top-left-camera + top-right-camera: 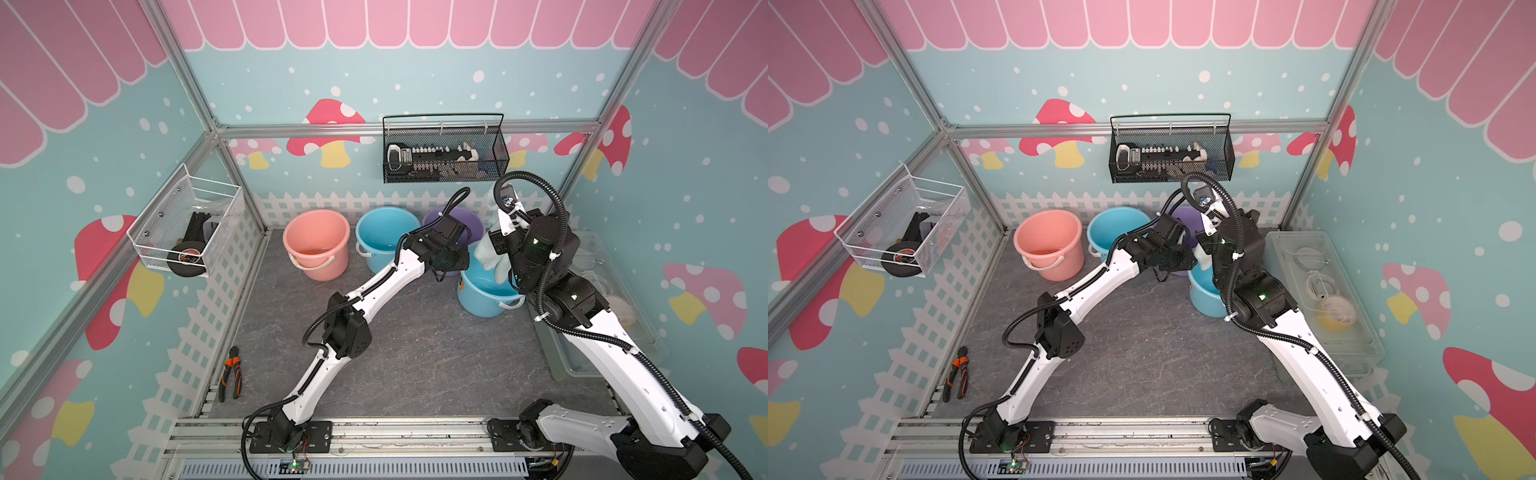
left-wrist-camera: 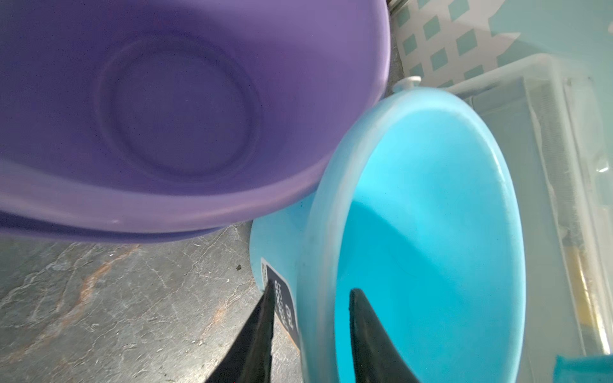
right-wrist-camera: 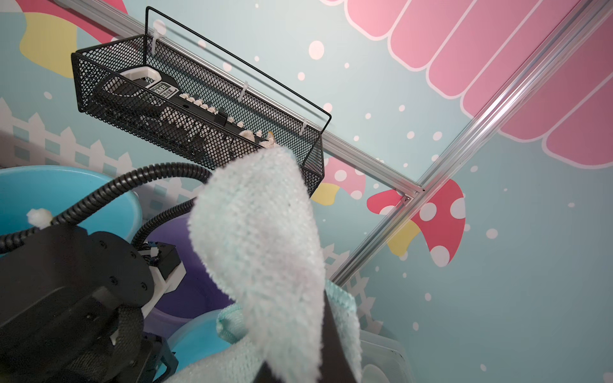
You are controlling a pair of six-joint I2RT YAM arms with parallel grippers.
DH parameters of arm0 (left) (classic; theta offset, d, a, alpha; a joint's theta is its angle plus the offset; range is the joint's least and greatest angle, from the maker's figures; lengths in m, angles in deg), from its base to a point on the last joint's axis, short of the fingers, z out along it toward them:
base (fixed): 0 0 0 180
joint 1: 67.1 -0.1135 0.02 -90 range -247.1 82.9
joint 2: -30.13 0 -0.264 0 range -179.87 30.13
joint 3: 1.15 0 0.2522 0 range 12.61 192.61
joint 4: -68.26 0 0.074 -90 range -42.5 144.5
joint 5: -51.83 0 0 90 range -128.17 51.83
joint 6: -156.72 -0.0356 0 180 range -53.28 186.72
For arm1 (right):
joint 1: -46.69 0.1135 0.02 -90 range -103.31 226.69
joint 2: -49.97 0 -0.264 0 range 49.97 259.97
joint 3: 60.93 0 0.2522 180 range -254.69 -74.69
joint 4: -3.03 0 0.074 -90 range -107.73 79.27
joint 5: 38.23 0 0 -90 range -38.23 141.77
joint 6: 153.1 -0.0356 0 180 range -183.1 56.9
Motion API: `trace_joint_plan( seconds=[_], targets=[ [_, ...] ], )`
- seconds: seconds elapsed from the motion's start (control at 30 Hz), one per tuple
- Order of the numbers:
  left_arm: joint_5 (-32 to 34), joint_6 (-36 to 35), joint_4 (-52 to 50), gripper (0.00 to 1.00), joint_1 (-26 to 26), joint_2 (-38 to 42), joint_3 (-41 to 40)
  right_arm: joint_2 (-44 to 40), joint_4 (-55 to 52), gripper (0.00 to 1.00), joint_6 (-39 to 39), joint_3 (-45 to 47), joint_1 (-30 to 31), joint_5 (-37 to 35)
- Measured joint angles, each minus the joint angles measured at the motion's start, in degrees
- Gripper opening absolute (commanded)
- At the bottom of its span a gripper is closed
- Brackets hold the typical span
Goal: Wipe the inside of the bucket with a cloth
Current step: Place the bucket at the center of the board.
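Above the mouth of the near blue bucket point(image 1: 484, 297), the right end effector point(image 3: 298, 358) grips the hanging mint-green cloth point(image 1: 490, 253). With the left end effector point(image 2: 310, 298) released astride the rim, wiping pressure could tip or shove the unheld bucket.

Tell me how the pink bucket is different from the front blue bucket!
The pink plastic bucket stands in the back row; the light-blue plastic bucket stands out front, by the purple plastic bucket. No arm is near the pink one, but the left gripper has its fingers astride the blue one's rim. The pale mint-green cloth hangs over the blue one only. Both have white handles.
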Motion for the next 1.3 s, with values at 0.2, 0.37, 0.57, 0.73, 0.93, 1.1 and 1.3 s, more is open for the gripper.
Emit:
trace_joint_plan(
  seconds=[0.2, 0.37, 0.57, 0.73, 0.93, 1.1, 1.3],
  targets=[
    [-0.26, 0.07, 0.09, 0.42, 0.0, 0.72, -0.09, -0.22, 0.02, 0.0, 0.0, -0.11, 0.0, -0.02],
    [1.29, 0.83, 0.11, 0.47, -1.14, 5.07, -2.36, -0.44, 0.0, 0.0, 0.0, -0.11, 0.0, -0.28],
    [4.2, 3.54, 1.11, 0.55, -4.57, 9.51, -3.23, -0.44, 0.0, 0.0, -0.04, -0.11, 0.0, -0.39],
    [4.87, 6.54, 1.46, 0.56, -6.75, 8.87, -3.45, -0.44, -0.04, 0.0, -0.24, -0.11, 0.0, -0.39],
    [5.2, 9.73, 2.01, 0.59, -7.91, 6.14, -3.5, -0.44, -0.22, 0.0, -0.46, -0.11, 0.0, -0.37],
    [5.64, 12.31, 2.49, 0.59, -8.59, 4.26, -3.5, -0.46, -0.46, 0.0, -0.48, -0.11, 0.0, -0.37],
    [7.56, 14.12, 3.13, 0.57, -9.27, 2.75, -3.5, -0.44, -0.48, 0.0, -0.48, -0.11, 0.0, -0.22]
  ],
)
